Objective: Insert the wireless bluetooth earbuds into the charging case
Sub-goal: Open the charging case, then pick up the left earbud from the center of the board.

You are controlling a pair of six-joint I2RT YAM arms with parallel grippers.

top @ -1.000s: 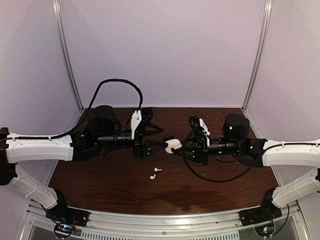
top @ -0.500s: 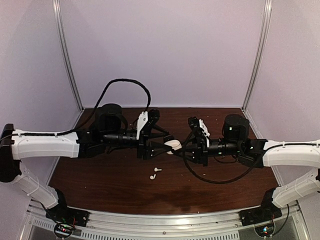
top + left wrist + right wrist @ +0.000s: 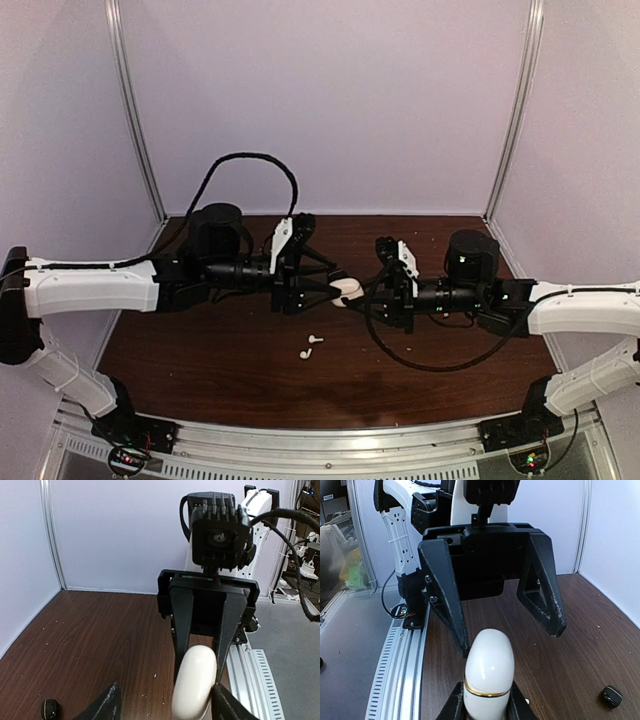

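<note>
My right gripper (image 3: 362, 294) is shut on the white charging case (image 3: 347, 291) and holds it above the table, lid closed, a gold seam showing in the right wrist view (image 3: 489, 672). My left gripper (image 3: 337, 285) is open, and its two fingers (image 3: 542, 590) flank the case's free end. In the left wrist view the case (image 3: 196, 680) sits close to my right-hand fingertip. Two white stemmed earbuds (image 3: 310, 346) lie on the table in front of the grippers. One small black case (image 3: 50, 709) lies on the wood, and it also shows in the right wrist view (image 3: 611, 696).
The dark wooden table (image 3: 220, 360) is boxed in by pale walls at the left, back and right. An aluminium rail (image 3: 330, 440) runs along the near edge. A black cable (image 3: 430, 360) loops under my right wrist.
My left arm has edged slightly to the right, and its open jaws still straddle the case. My right gripper has kept hold of the case and has barely moved.
</note>
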